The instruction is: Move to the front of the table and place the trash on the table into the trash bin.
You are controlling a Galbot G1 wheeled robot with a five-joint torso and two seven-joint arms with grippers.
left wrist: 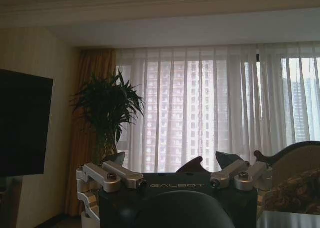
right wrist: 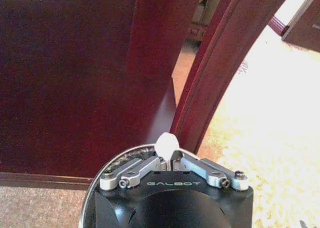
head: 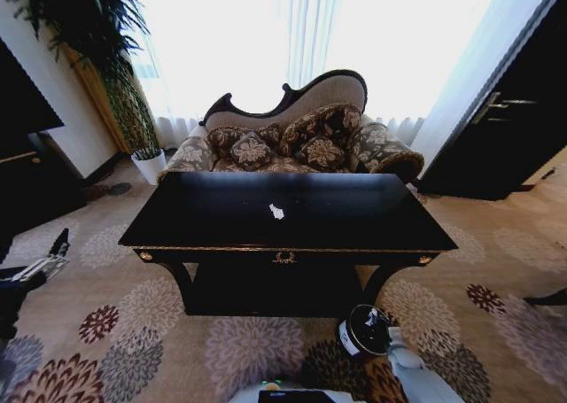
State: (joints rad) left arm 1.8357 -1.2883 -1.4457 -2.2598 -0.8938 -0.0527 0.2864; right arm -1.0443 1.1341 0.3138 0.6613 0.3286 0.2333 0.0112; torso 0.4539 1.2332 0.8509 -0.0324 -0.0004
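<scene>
The black glossy table (head: 213, 230) with its gold emblem stands straight ahead. One crumpled white paper wad (head: 276, 211) lies near the middle of its top. The small round dark trash bin (head: 364, 332) with a white label sits on the carpet by the table's front right leg. My right gripper (right wrist: 167, 159) is shut on another white paper wad (right wrist: 167, 143), right above the bin's rim (right wrist: 120, 153). My left gripper (left wrist: 170, 163) is open, held up at my left side and facing the window, far from the table.
A patterned sofa (head: 292, 142) stands behind the table. A potted plant (head: 97, 31) and a black TV cabinet (head: 31, 173) are at the left, a dark door (head: 505, 120) at the right. The curved table leg (right wrist: 220, 77) rises close beside the bin. Floral carpet surrounds the table.
</scene>
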